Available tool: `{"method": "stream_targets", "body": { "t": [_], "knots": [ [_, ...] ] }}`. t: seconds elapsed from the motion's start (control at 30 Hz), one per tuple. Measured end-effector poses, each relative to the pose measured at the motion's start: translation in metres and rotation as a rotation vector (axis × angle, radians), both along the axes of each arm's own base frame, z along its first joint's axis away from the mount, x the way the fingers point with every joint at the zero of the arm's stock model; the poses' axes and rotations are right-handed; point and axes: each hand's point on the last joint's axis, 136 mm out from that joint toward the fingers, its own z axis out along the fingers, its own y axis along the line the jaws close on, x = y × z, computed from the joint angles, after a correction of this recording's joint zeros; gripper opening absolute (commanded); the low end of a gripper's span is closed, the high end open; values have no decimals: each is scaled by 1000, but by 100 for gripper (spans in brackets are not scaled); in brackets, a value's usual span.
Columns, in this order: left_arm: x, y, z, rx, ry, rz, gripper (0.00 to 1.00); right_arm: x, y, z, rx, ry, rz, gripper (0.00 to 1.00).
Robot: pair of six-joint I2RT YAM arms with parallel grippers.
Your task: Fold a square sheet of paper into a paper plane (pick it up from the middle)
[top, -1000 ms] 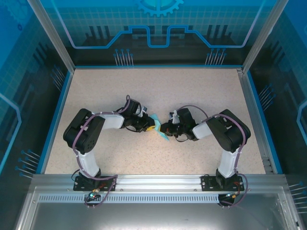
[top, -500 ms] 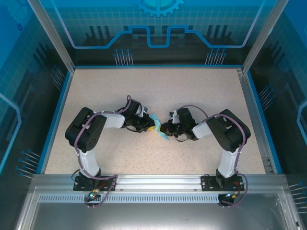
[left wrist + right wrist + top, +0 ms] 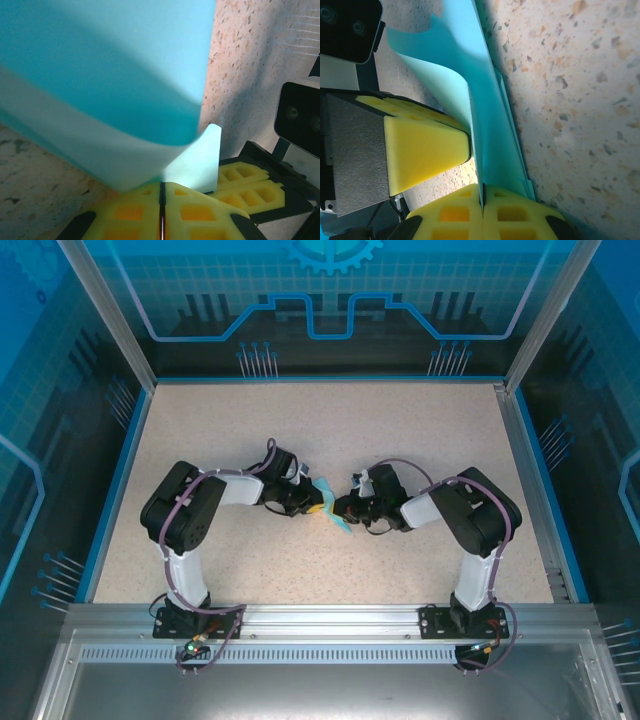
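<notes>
The cyan sheet of paper (image 3: 326, 488) hangs folded in several layers between both grippers at the middle of the table. In the left wrist view the sheet (image 3: 115, 85) curls over close to the lens, and my left gripper (image 3: 162, 184) is shut on its lower edge. My right gripper (image 3: 482, 192) is shut on the layered edge of the sheet (image 3: 492, 125), which runs upward as a narrow band. The left gripper's yellow pad (image 3: 425, 150) sits right beside that band. From above, the left gripper (image 3: 316, 506) and right gripper (image 3: 342, 508) almost touch. No paper plane shape can be made out.
The speckled beige table (image 3: 330, 430) is ringed by a blue rim and transparent walls (image 3: 330, 300). Both arms reach inward from their bases on the aluminium rail (image 3: 330, 625) at the near edge. The right gripper's pads (image 3: 250, 185) lie close to my left fingers.
The left arm's elbow has shifted slightly to the right. Both grippers and the paper stay where they were.
</notes>
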Motion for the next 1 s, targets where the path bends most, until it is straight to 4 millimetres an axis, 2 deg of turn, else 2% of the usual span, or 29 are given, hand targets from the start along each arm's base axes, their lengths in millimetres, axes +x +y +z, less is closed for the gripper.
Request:
{"method": "stream_targets", "body": {
  "t": [0.23,0.47,0.7,1.0],
  "knots": [
    [0,1,-1,15,0,-7,10,-2,1,4,-15,2,35,15],
    [-1,1,-2,18,6,-8,10,-14,-7,6,-63,17,68,20],
    [0,1,-2,20,12,-8,10,-24,-13,1,-103,40,94,11],
    [0,1,-2,20,14,-9,10,-27,-15,-1,-113,51,100,8]
  ]
}}
